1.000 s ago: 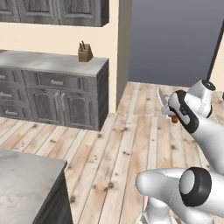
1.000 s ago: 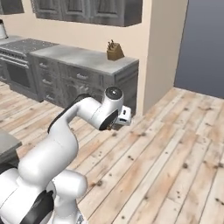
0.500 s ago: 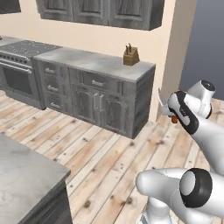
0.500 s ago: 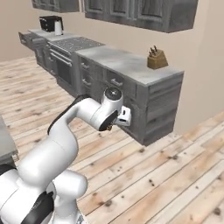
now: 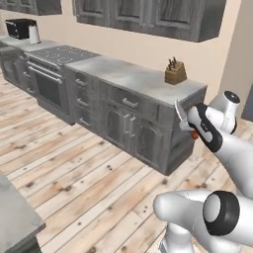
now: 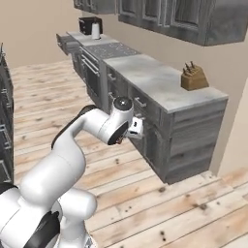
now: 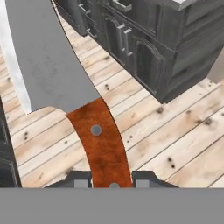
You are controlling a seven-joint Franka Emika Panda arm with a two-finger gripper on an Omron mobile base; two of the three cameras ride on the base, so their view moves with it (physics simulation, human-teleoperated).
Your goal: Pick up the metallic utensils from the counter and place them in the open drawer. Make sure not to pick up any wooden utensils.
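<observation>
My gripper (image 7: 113, 180) is shut on the knife's orange-red handle (image 7: 103, 148). The broad silver blade (image 7: 48, 57) points away from the hand, over the wooden floor. In the left base view the gripper (image 5: 191, 129) is held at chest height in front of the cabinet row, with the blade (image 5: 179, 114) pointing up. The hand (image 6: 135, 128) also appears in the right base view. A corner of the counter (image 5: 15, 220) sits at the lower left. A dark drawer (image 6: 64, 42) looks pulled out at the far end of the cabinet row. The fork and wooden spoon are out of view.
A row of dark cabinets with a plain grey top (image 5: 133, 76) runs across ahead, carrying a knife block (image 5: 175, 73). Beyond it are a stove (image 5: 54, 55) and a black toaster (image 5: 20, 28). Wooden floor (image 5: 74, 163) lies open between me and the cabinets.
The whole picture has slid sideways and the cabinet row has come closer, so the base has moved. The arm keeps its pose, with the knife still held.
</observation>
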